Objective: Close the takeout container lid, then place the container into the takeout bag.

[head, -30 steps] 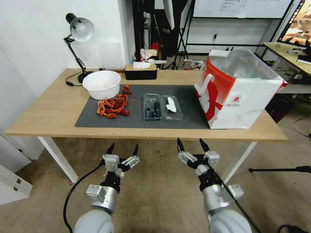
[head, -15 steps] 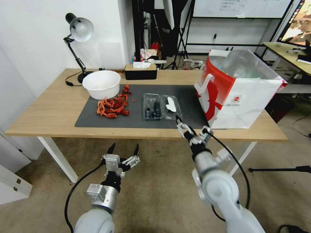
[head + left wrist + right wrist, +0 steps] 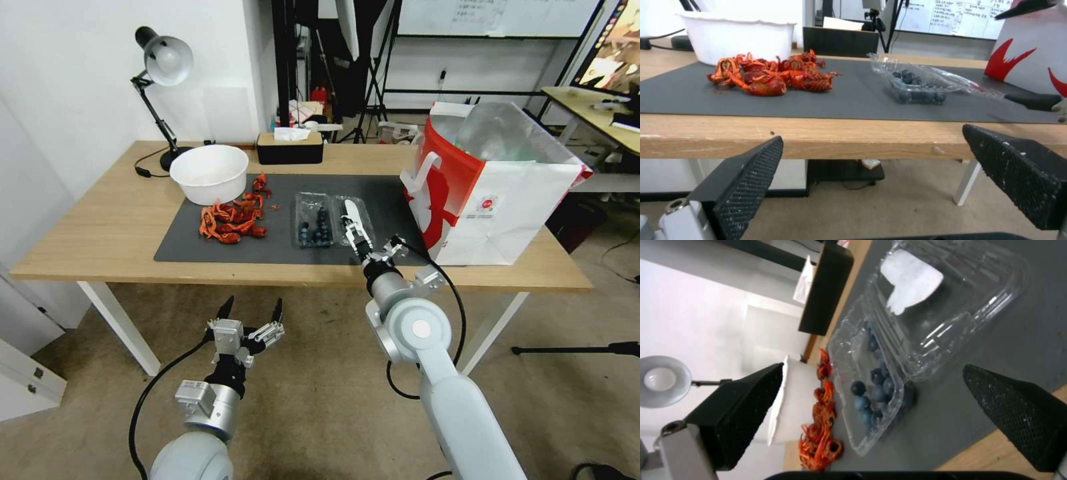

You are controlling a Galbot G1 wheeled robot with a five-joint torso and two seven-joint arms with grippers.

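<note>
Head view looks down from above at the whole table (image 3: 100, 227); both wrist views sit low and near, sharing the takeout container (image 3: 913, 85).

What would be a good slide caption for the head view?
Right gripper reaches the open takeout container; left gripper waits below.

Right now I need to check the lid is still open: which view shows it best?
The right wrist view: the lid lies open and flat, label up. The head view has it partly behind the right gripper; the left wrist view sees it edge-on.
</note>
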